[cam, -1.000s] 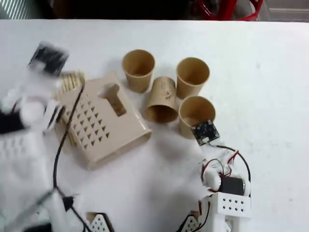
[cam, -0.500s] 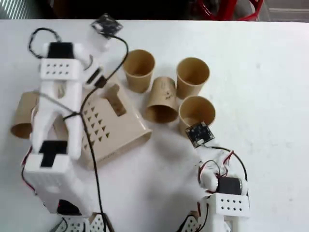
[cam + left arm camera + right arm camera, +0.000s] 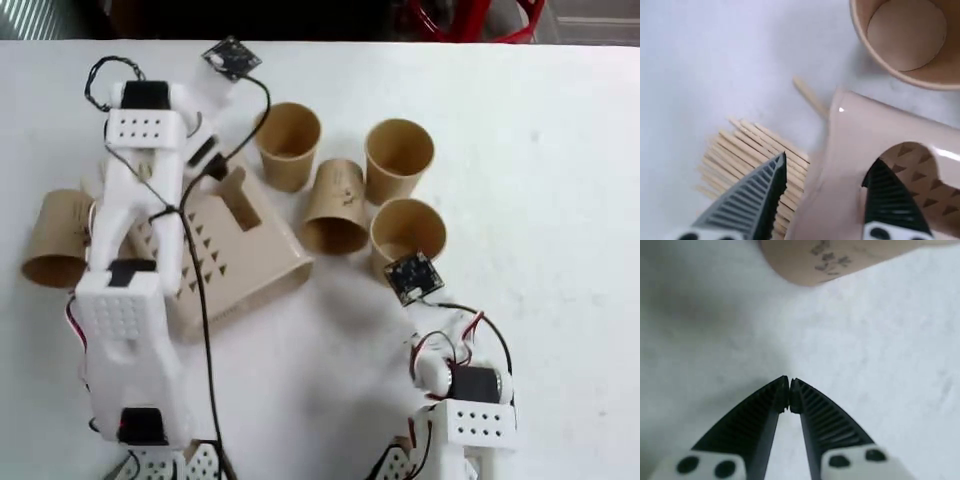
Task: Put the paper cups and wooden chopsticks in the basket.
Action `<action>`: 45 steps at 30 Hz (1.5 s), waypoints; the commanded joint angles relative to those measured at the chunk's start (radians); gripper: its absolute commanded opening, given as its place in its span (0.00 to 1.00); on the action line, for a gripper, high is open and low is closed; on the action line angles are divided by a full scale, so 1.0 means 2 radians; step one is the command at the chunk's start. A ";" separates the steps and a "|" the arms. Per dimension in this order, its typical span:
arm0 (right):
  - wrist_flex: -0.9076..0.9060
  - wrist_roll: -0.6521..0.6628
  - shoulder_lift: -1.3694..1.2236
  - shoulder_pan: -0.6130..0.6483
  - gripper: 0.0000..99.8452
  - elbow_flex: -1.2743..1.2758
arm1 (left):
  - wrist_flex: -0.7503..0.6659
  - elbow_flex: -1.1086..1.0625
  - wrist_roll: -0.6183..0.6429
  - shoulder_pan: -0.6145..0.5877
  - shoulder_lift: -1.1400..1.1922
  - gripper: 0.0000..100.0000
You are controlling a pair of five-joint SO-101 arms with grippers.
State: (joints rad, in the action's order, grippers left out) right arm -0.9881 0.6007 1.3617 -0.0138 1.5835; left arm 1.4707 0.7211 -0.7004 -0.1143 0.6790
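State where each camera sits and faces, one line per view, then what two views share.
High view: fixed above the table, looking down at the basket, paper cups, left arm and right arm.
Left wrist view: on the left arm's wrist, looking down past its open left hand at the chopsticks, basket rim and an upright cup.
Right wrist view: on the right arm's wrist, facing the table past its shut right hand, a printed cup beyond.
Shared: high and left wrist views both show the basket and that upright cup.
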 commanded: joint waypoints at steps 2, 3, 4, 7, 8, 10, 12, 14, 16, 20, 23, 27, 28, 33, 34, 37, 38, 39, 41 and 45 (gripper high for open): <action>0.008 -0.003 0.004 0.003 0.02 -0.002 | -0.001 0.026 -0.012 -0.008 0.010 0.25; 0.008 -0.003 0.004 0.003 0.02 -0.002 | -0.001 0.028 -0.012 -0.008 0.013 0.25; 0.008 -0.003 0.004 0.003 0.02 -0.002 | -0.001 0.028 -0.012 -0.008 0.016 0.25; 0.008 -0.003 0.004 0.003 0.02 -0.002 | -0.006 0.030 -0.012 -0.008 0.015 0.20; 0.008 -0.003 0.004 0.003 0.02 -0.002 | -0.008 0.033 -0.012 -0.008 0.014 0.17; 0.008 -0.003 0.004 0.003 0.02 -0.002 | -0.008 0.055 -0.009 -0.009 0.010 0.12; 0.008 -0.003 0.004 0.003 0.02 -0.002 | 0.003 0.084 -0.008 -0.012 0.004 0.09; 0.008 -0.003 0.004 0.003 0.02 -0.002 | 0.022 0.120 -0.008 -0.013 -0.003 0.08; 0.008 -0.003 0.004 0.003 0.02 -0.002 | 0.044 0.156 -0.008 -0.013 -0.010 0.08; 0.008 -0.003 0.004 0.003 0.02 -0.002 | 0.100 0.243 -0.012 -0.013 -0.019 0.08; 0.008 -0.003 0.004 0.003 0.02 -0.002 | 0.139 0.302 -0.013 -0.013 -0.019 0.08; 0.008 -0.003 0.004 0.003 0.02 -0.002 | 0.157 0.341 -0.045 -0.027 -0.023 0.07; 0.008 -0.003 0.004 0.003 0.02 -0.002 | 0.157 0.348 -0.052 -0.035 -0.023 0.06; 0.008 -0.003 0.004 0.003 0.02 -0.002 | 0.157 0.374 -0.094 -0.069 -0.023 0.06; 0.008 -0.003 0.004 0.003 0.02 -0.002 | 0.157 0.381 -0.101 -0.073 -0.023 0.06; 0.009 -0.003 0.004 0.003 0.02 -0.002 | 0.159 0.398 -0.111 -0.083 -0.023 0.06; 0.013 -0.003 0.004 0.003 0.02 -0.002 | 0.159 0.402 -0.113 -0.085 -0.023 0.06; 0.016 -0.003 0.004 0.003 0.02 -0.001 | 0.160 0.406 -0.117 -0.085 -0.023 0.06; 0.019 -0.003 0.004 0.003 0.02 -0.001 | 0.160 0.412 -0.122 -0.085 -0.023 0.06; 0.019 -0.003 0.004 0.003 0.02 0.002 | 0.160 0.407 -0.124 -0.085 -0.034 0.05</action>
State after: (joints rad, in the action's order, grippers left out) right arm -0.9682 0.6007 1.3617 -0.0123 1.5896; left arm 1.7883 1.4914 -0.9398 -0.2693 0.7219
